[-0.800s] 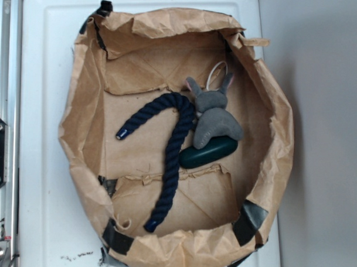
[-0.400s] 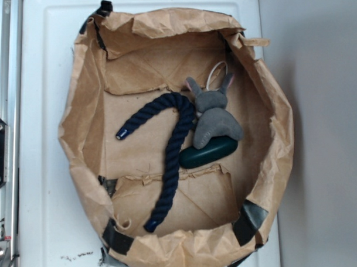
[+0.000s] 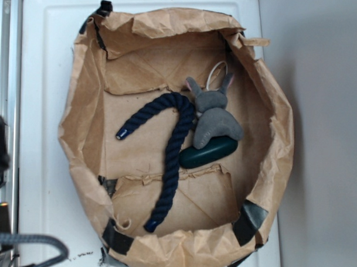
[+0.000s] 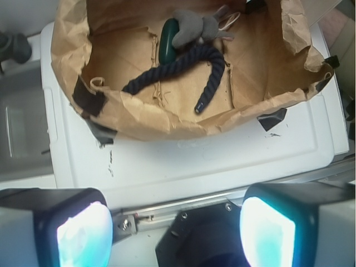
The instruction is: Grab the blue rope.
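Exterior view: we see a white counter bearing a crumpled brown paper bag with taped corners. Inside the bag lies the blue rope, a thick twisted navy cord bent in a hook, touching a dark green oval and a grey plush toy. Our pincer gapes wide, empty, outside the bag's rim.

Navy-blue rope, twisted strands showing as slanted ridges, tips bound with a pale fleck. Grey plush toy with a cream loop at its head. Dark green oval, glossy. Brown crumpled paper bag patched with black tape at the corners. White tray under it, a few dark specks. The gripper pads glow pale cyan in black housings.
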Tool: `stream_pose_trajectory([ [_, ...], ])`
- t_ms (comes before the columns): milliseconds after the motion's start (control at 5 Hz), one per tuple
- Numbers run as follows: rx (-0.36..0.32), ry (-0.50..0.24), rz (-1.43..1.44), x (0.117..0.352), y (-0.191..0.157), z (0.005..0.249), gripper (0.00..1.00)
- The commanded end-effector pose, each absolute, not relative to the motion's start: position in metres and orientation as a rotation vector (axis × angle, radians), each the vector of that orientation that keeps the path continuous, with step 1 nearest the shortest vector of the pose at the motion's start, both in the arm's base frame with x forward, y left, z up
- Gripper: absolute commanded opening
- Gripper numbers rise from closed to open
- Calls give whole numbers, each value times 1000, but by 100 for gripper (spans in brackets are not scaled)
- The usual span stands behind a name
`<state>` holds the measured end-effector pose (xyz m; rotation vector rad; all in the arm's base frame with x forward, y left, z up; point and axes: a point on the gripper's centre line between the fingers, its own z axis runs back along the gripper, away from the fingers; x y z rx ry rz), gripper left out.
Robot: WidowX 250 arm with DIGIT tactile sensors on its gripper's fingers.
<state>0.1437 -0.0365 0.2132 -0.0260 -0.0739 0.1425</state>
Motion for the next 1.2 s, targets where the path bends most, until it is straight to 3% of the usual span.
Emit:
stream_pose_trajectory([
  [0, -36, -110, 274, 180, -33, 189, 100],
  [400, -72, -30, 325, 226, -23, 172, 100],
  [600, -58, -67, 430, 248, -20, 161, 100],
  [800, -105, -88, 428, 243, -29, 174, 100],
  [1000, -105, -88, 428, 243, -29, 174, 100],
])
